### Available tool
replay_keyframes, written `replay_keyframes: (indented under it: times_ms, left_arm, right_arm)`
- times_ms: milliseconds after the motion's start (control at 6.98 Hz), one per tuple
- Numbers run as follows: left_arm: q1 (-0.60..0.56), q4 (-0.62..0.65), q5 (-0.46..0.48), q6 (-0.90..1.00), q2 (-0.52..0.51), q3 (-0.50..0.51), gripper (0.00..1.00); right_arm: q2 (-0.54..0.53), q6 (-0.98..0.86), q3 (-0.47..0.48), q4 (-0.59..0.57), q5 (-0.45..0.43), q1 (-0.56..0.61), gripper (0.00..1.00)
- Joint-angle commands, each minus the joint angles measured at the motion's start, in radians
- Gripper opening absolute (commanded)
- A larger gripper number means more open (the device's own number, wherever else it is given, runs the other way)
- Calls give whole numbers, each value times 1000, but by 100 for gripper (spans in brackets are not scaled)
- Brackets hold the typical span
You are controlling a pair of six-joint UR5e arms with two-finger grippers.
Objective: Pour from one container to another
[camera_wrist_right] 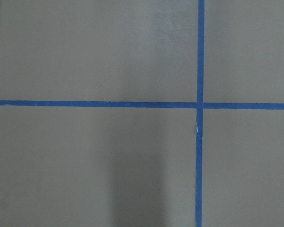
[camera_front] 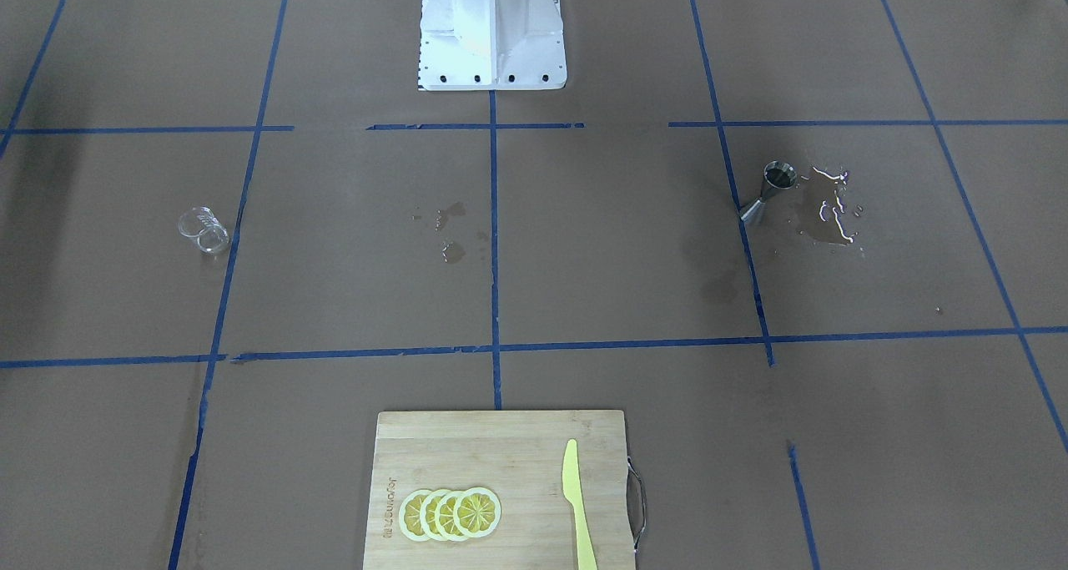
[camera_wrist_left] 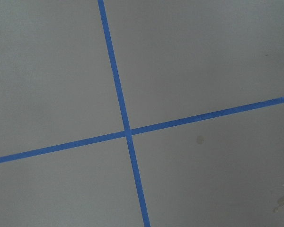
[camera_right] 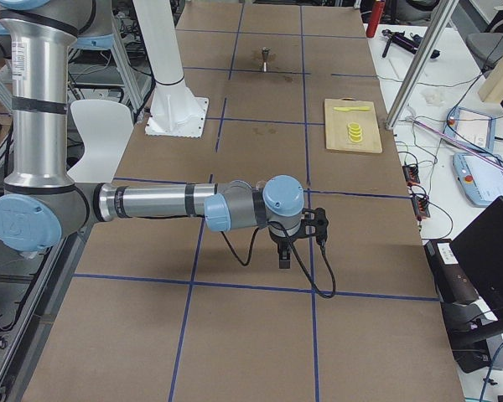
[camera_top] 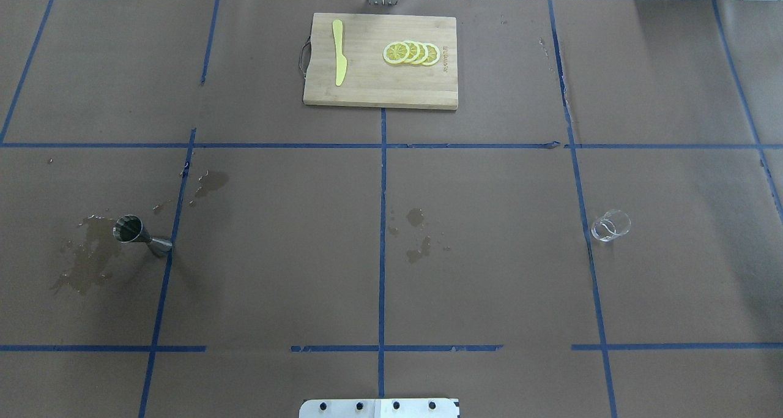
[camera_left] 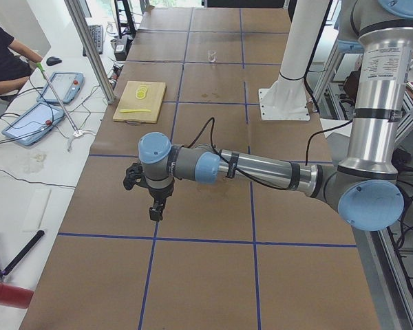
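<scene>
The clear glass cup point(camera_front: 203, 230) point(camera_top: 610, 225) stands alone on the brown paper on the robot's right side, and shows far off in the exterior left view point(camera_left: 211, 55). On the robot's left side the steel jigger point(camera_front: 768, 193) point(camera_top: 142, 237) point(camera_right: 266, 56) stands upright beside a wet puddle point(camera_front: 830, 207). My left gripper point(camera_left: 155, 212) shows only in the exterior left view, pointing down over bare paper. My right gripper point(camera_right: 286, 258) shows only in the exterior right view, also pointing down. I cannot tell whether either is open or shut. Neither is near a container.
A wooden cutting board point(camera_top: 367, 87) point(camera_front: 501, 453) lies at the table's far middle edge with a yellow knife point(camera_top: 338, 60) and lemon slices point(camera_top: 411, 52). Wet spots point(camera_top: 419, 234) mark the centre. The white robot base point(camera_front: 492, 36) stands at the table's near middle edge. Operators' tablets point(camera_left: 45, 103) sit beyond the table.
</scene>
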Motion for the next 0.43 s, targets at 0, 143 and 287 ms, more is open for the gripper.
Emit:
replay_keyframes:
  times_ms: [0, 143, 287]
  left_arm:
    - [1, 2, 0, -1, 0, -1, 100]
    - [1, 3, 0, -1, -1, -3, 100]
    - [1, 3, 0, -1, -1, -3, 100]
  right_arm:
    - [-6, 2, 4, -5, -3, -2, 100]
    - [-5, 5, 4, -7, -11, -11, 100]
    - [-2, 7, 3, -10, -24, -23, 100]
